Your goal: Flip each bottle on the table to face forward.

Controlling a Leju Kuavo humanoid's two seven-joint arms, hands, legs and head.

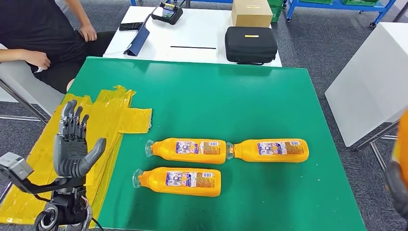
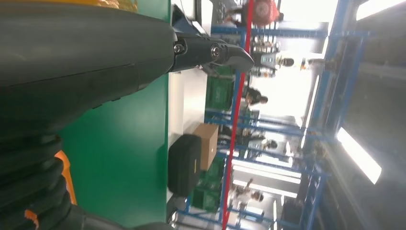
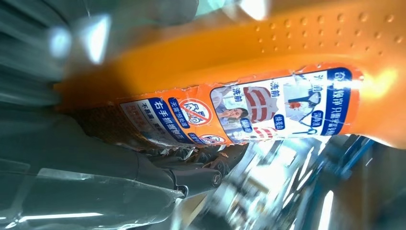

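Note:
Three orange bottles lie on their sides on the green table, caps to the left and labels up: one in the middle, one to its right, one nearer me. My left hand is raised over the table's left edge, fingers spread and holding nothing; the left wrist view shows it close up. At the far right edge, off the table, my right hand holds another orange bottle. In the right wrist view that bottle shows its printed label, with my fingers wrapped under it.
Yellow sheeting covers the table's left side. Behind stands a white table with a black case, a cardboard box and a tablet. A person sits at the back left. Another white surface stands at the right.

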